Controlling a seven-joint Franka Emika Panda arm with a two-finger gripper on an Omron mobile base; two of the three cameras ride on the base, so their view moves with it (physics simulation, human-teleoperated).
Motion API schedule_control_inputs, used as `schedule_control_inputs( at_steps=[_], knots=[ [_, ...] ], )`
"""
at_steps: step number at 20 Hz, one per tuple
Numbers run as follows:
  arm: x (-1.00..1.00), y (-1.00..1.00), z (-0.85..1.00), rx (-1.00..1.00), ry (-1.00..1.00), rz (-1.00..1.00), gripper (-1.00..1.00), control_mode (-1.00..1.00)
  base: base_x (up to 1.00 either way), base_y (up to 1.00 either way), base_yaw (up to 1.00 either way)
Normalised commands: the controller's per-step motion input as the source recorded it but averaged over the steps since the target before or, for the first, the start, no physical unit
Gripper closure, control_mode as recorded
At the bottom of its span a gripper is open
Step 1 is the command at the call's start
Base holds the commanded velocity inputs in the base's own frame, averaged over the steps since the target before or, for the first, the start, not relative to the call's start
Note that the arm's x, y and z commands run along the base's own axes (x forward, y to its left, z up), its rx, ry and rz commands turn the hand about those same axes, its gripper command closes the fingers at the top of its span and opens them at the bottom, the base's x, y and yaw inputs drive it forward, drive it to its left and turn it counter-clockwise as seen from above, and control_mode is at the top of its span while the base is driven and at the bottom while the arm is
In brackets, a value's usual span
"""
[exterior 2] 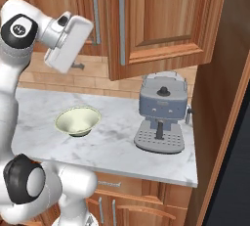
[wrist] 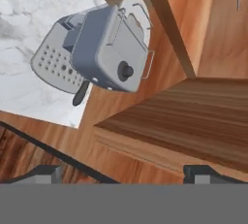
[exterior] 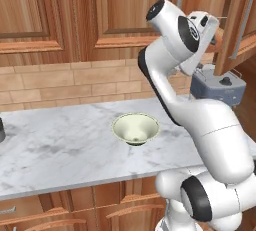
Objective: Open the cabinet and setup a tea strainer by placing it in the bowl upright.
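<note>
While raised by the open cabinet (exterior 2: 161, 24) door, gripper (wrist: 123, 172) spread wide, empty, ready to reach in | bowl (exterior: 135, 128) waiting mid-counter | tea strainer unseen, presumably inside.

Reddish-brown cabinet (exterior 2: 161, 24), pale cream-green bowl (exterior: 135, 128), grey-veined white marble counter (exterior: 60, 150), blue-grey coffee machine (exterior 2: 162, 115), tan brick backsplash (exterior: 60, 82)

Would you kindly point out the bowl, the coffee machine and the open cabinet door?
bowl (exterior: 135, 128): left base view, inner wall.
coffee machine (exterior 2: 161, 105): right base view, front body.
cabinet door (exterior 2: 161, 19): right base view, raised panel.
</note>
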Motion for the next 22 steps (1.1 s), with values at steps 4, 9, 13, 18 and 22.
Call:
schedule_control_inputs(
  at_steps=[4,9,13,18,22],
  knots=[
    [0.28,-0.37,0.0,0.0,0.19,0.09,-1.0,-1.0,0.0,0.0,0.0],
    [0.22,-0.32,-0.06,0.0,0.09,0.06,-1.0,-1.0,0.0,0.0,0.0],
    [0.26,-0.15,-0.03,0.0,0.12,0.04,-1.0,-1.0,0.0,0.0,0.0],
    [0.01,-0.3,0.0,0.0,0.1,0.01,-1.0,-1.0,0.0,0.0,0.0],
    [-0.3,-0.41,0.0,0.0,0.03,0.0,-1.0,-1.0,0.0,0.0,0.0]
  ],
)
